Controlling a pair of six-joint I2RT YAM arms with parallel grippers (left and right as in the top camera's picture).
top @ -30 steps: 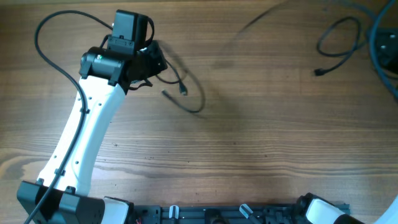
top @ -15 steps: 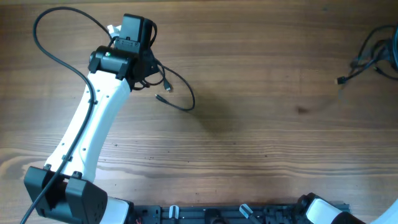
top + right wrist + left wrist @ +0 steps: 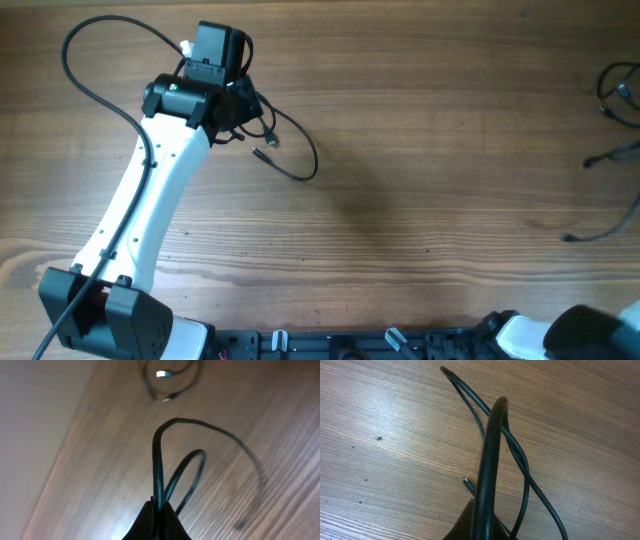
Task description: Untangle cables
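My left gripper [image 3: 245, 105] is at the table's far left, shut on a black cable [image 3: 300, 165] whose loop trails right, with two small plug ends [image 3: 266, 147] beside it. In the left wrist view the pinched cable [image 3: 490, 455] arches up from the shut jaws [image 3: 482, 527], thinner strands [image 3: 520, 457] cross behind it, and a metal tip [image 3: 466, 482] lies on the wood. The right gripper [image 3: 159, 512] is outside the overhead view. Its wrist view shows it shut on a doubled cable loop [image 3: 158, 460], with a bright plug [image 3: 161, 374] farther off. More cable strands [image 3: 605, 158] lie at the far right edge.
The left arm's own thicker black wire [image 3: 95, 55] arcs over the table's back left. The white left arm [image 3: 150, 210] slants from the front left corner. A black rail [image 3: 350, 342] runs along the front edge, with the right arm's base [image 3: 590, 335] at the front right.
The cables on the right have been pulled farther right and spread downward along the table edge. The left gripper stays put; its loop shifted slightly.
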